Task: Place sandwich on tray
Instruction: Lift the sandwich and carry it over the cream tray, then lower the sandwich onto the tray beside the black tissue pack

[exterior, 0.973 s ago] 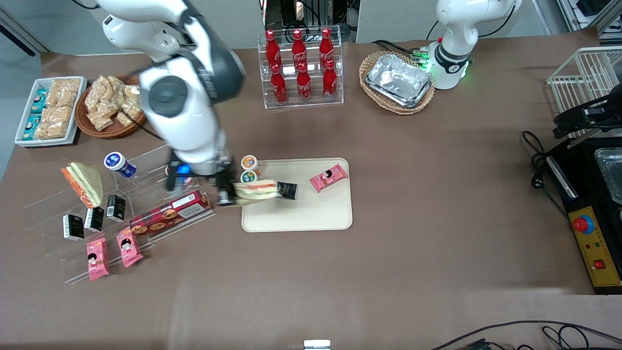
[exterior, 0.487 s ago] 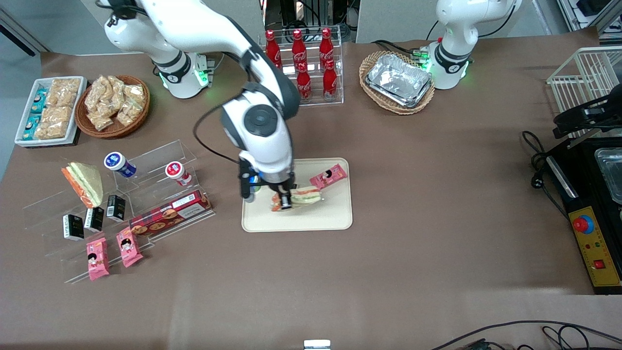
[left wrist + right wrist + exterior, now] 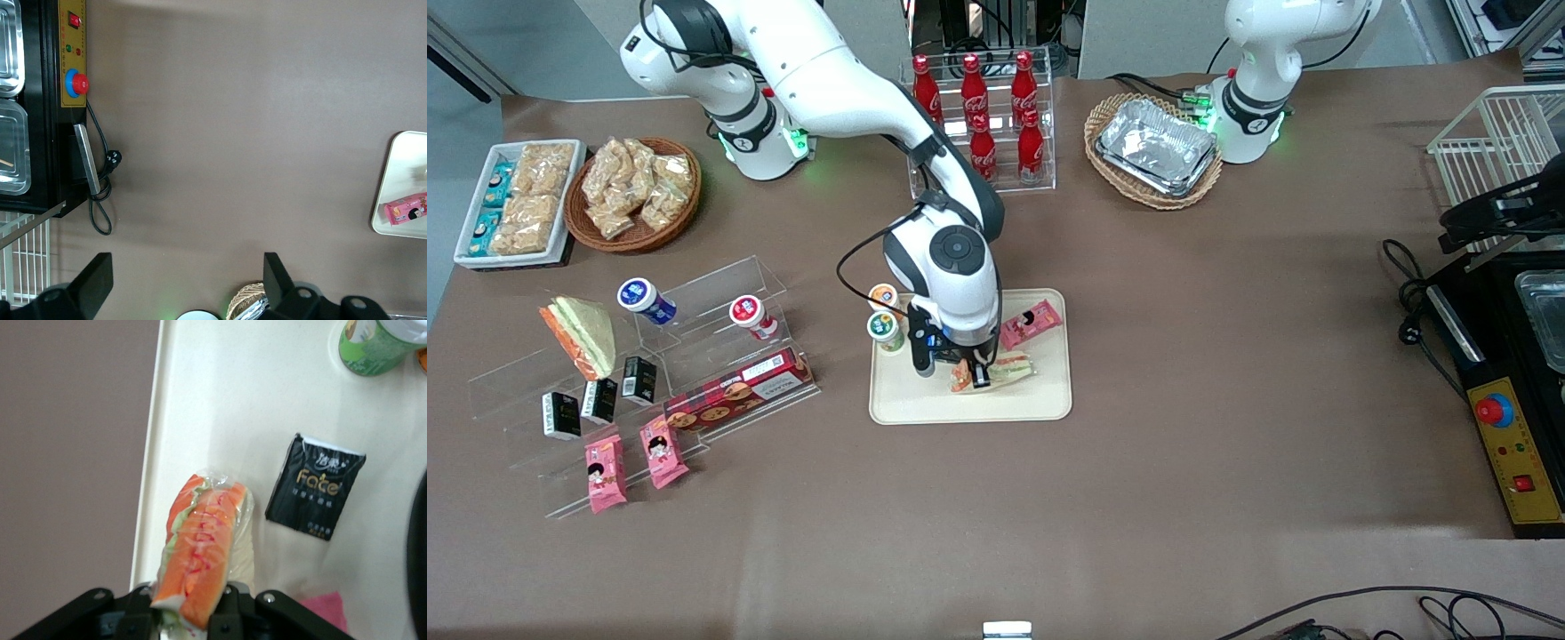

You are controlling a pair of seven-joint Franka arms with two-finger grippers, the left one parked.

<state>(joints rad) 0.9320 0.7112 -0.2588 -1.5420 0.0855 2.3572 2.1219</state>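
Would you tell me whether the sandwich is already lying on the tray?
Cannot tell. The gripper is shut on the sandwich over the tray; contact with the tray isn't visible.

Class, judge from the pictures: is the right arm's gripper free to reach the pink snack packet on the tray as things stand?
Probably not yet: the gripper is shut on the sandwich over the tray. The pink snack packet lies uncovered just beside it.

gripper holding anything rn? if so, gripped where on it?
Yes: the gripper is shut on the sandwich, pinching the wrapped pack near its middle; the rest sticks out over the tray.
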